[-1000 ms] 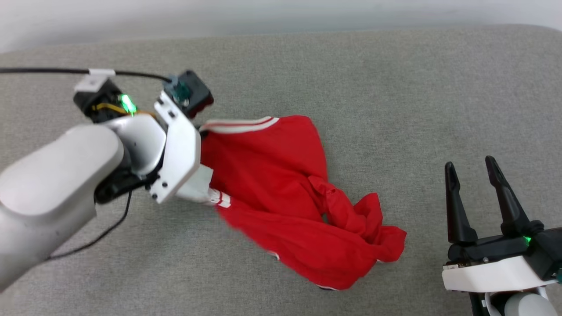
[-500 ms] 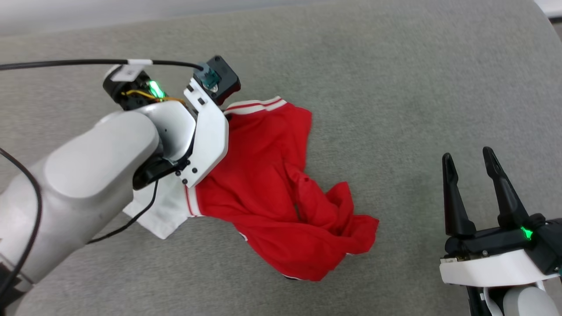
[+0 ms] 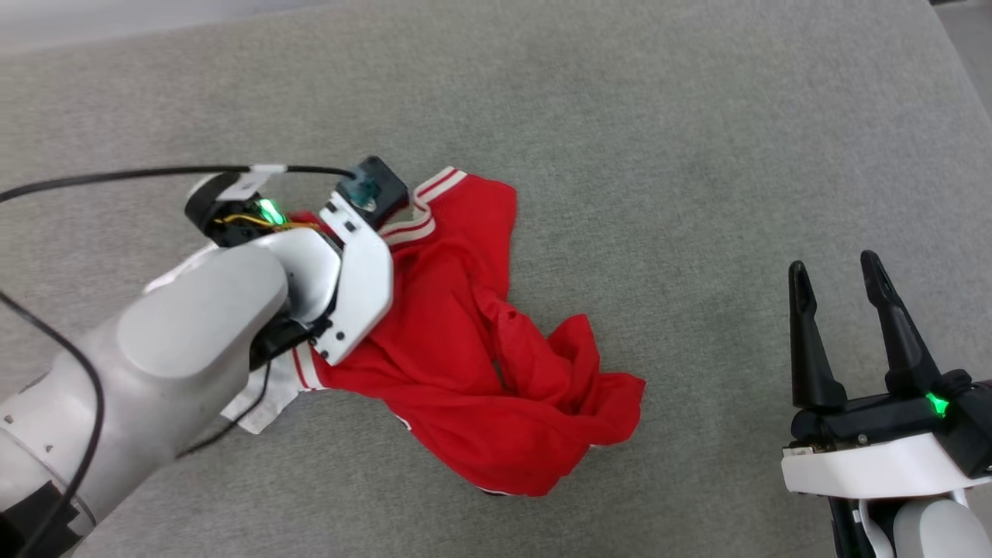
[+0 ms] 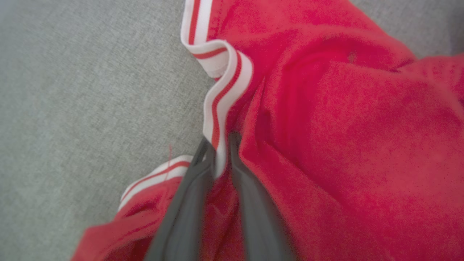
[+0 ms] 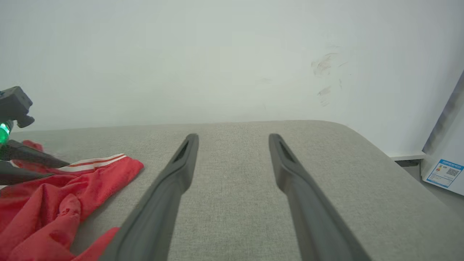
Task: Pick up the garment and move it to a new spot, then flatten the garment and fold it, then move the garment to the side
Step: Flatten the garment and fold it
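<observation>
Left gripper point(image 4: 218, 145) pinches the white-and-red striped trim point(image 4: 226, 87) between nearly closed fingers. Beneath it spreads the grey cushion point(image 3: 659, 155), with the garment point(image 3: 457, 341) crumpled red to its right. Well apart from the cloth, the right gripper point(image 3: 833, 263) hovers with its jaws wide. Off to that gripper's right is a blue-and-white sticker point(image 5: 444, 173), its print too small to read.

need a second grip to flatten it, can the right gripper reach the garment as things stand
Probably yes: the right gripper is open, and only bare grey surface lies between it and the garment.

The wrist view shows the garment's trim between the left end effector's fingers — overhead, the forearm point(image 3: 194, 333) hides their contact.
</observation>
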You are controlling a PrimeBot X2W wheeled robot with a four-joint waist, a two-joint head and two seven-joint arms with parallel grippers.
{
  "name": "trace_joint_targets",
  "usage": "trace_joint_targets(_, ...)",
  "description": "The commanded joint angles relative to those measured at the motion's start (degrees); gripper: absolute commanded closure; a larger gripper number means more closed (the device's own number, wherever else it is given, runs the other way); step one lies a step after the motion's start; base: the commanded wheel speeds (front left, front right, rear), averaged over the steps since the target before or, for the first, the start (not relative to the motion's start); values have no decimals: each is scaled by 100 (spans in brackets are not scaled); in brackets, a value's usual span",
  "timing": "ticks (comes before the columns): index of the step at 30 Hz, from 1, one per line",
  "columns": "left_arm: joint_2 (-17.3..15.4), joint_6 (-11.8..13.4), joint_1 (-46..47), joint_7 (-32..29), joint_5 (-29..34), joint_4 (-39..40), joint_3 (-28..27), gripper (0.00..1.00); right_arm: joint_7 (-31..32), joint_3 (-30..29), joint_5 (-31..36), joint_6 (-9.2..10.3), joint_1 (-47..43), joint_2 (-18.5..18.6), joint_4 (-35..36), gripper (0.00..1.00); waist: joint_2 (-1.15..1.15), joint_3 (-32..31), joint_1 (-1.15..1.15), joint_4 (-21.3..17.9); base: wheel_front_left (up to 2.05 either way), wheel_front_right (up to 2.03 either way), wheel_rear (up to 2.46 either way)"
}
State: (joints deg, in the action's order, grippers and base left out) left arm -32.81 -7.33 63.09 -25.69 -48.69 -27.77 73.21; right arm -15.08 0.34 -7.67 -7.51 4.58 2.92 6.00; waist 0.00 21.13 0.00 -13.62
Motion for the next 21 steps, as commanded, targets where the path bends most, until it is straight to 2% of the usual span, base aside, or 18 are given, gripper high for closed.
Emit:
trace_joint_targets(1,1,-2,19,336,65,-132,19,0,-13,-13,30,4,-15,-8,-4,0,0,-106,0,90,0,0,0)
trace_joint_targets(3,39,6,119,982,171,-295,-112,0,-13,-19,74,4,-36,-7,-12,0,0,-225,0,174,0,0,0)
trace_joint_targets(6,85,205,40,1993,290,-480,-363,0,-13,-63,154,4,-45,-6,-8,0,0,-416,0,320,0,0,0)
trace_joint_targets(11,24,961,-275,3514,335,-434,-904,0,-13,-184,388,4,185,-8,43,0,0,-664,0,627,0,0,0)
trace_joint_targets(14,-75,1530,-558,3964,360,-209,-1250,0,-13,-263,590,4,420,-8,59,0,0,-758,0,806,0,0,0)
trace_joint_targets(17,-183,2217,-1006,4083,468,250,-1663,0,-13,-273,853,4,778,-7,59,0,0,-813,0,968,0,0,0)
trace_joint_targets(21,-280,3175,-1819,4085,1045,1243,-2565,0,-13,-263,1092,4,1320,-6,83,0,0,-830,0,1157,0,0,0)
